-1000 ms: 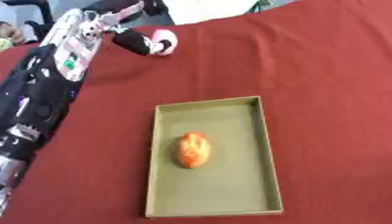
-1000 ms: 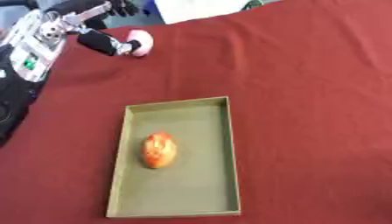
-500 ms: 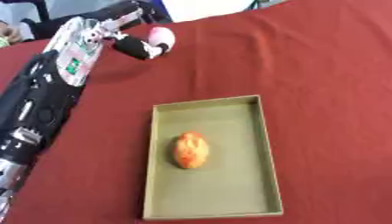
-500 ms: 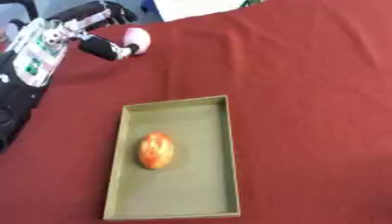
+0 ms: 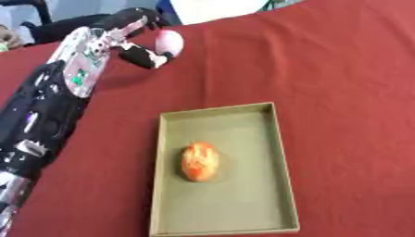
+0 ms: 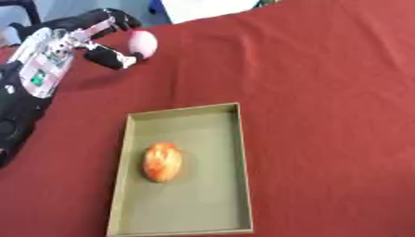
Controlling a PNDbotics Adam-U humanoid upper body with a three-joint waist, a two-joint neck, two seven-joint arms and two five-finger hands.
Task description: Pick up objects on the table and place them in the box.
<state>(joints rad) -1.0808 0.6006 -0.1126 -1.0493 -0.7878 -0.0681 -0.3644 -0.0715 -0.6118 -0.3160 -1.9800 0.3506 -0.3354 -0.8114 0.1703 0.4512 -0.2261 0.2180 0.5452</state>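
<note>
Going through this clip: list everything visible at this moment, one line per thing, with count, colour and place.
ball: one, pale pink, far left of the table, between the thumb and fingers of the left hand.
box: one, olive green, shallow and open, near middle of the table.
fruit: one, orange and red, oval, lying inside the box left of centre.
tablecloth: one, dark red, covering the table.
left hand: one, black and silver, at the far left, fingers open with the ball at their tips; its arm runs down the left edge.
right hand: not in view.
</note>
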